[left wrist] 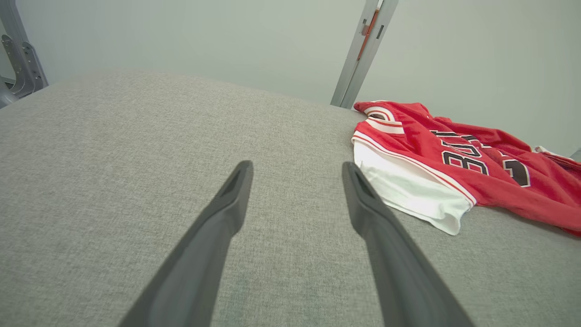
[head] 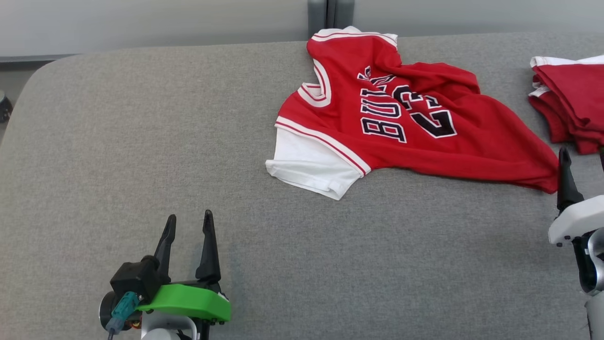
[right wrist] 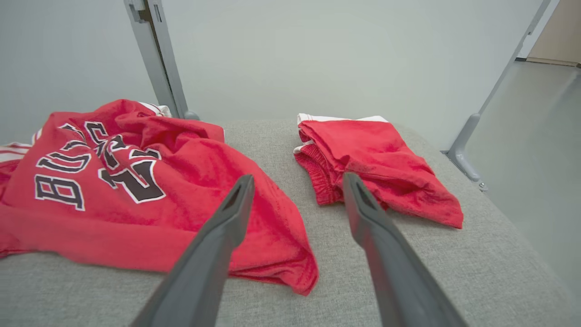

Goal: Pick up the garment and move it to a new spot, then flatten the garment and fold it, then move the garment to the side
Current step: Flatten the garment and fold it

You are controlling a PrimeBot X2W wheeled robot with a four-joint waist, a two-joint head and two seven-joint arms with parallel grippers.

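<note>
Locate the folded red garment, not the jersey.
The folded red garment lies at the far right of the grey surface in the head view, apart from the crumpled jersey on its left, just ahead of the open right gripper.

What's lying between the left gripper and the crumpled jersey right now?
Nothing but bare grey tabletop. The head view shows an unbroken stretch of it from the left gripper to the jersey, and the left wrist view agrees.

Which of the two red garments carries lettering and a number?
The rumpled jersey with the white sleeve. The folded red garment, to its right, is plain.
</note>
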